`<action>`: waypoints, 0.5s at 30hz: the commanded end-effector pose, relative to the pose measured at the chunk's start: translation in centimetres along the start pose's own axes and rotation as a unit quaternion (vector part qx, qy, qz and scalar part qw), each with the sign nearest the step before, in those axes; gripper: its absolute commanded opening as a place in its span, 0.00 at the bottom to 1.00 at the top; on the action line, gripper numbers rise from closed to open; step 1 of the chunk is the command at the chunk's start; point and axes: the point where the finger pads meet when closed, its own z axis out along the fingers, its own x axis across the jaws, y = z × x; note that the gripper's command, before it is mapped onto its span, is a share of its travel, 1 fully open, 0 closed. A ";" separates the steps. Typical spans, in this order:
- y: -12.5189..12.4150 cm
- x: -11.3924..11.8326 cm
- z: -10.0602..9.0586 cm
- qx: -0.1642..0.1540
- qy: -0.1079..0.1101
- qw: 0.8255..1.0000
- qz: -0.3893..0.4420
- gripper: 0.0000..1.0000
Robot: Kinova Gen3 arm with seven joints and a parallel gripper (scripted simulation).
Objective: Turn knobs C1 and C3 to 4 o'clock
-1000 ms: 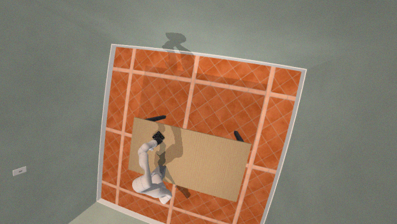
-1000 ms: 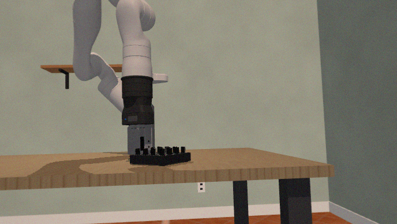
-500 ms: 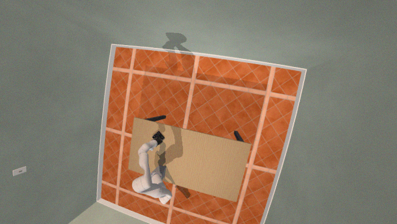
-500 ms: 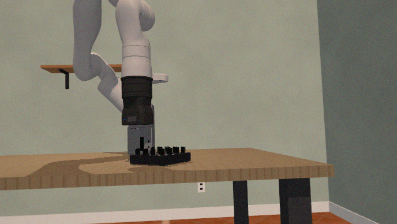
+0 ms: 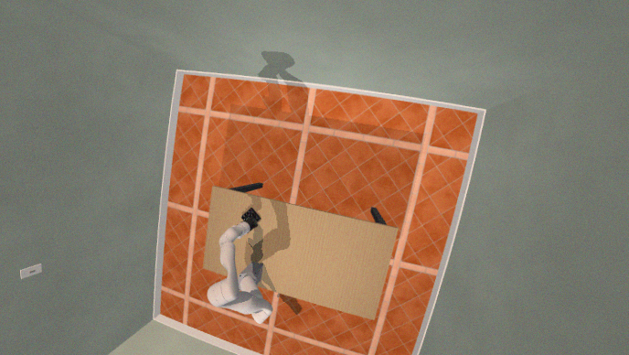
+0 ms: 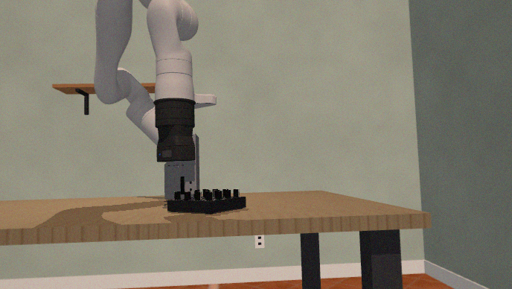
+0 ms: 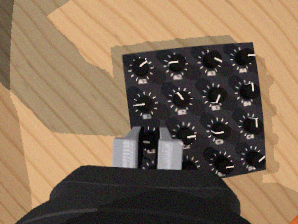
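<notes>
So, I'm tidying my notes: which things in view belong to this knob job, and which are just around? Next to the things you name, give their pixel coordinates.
Part of the job:
- knob box (image 5: 250, 214) (image 6: 209, 206) (image 7: 160, 84)
- knob C1 (image 7: 148, 142), between the fingers (image 6: 182, 185)
- knob C3 (image 7: 217, 128)
- the table (image 5: 338, 256) (image 6: 298, 208) (image 7: 90, 25), as support

Just around:
- wall shelf (image 6: 67, 89)
- wall outlet (image 6: 260, 242)

Nothing loose shows on the tabletop.
</notes>
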 end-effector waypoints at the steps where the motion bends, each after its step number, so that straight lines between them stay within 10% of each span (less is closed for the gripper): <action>1: 0.2 0.0 0.1 -0.004 0.001 1.000 0.031 0.30; 15: 0.2 0.0 0.1 -0.004 0.002 0.986 0.167 0.30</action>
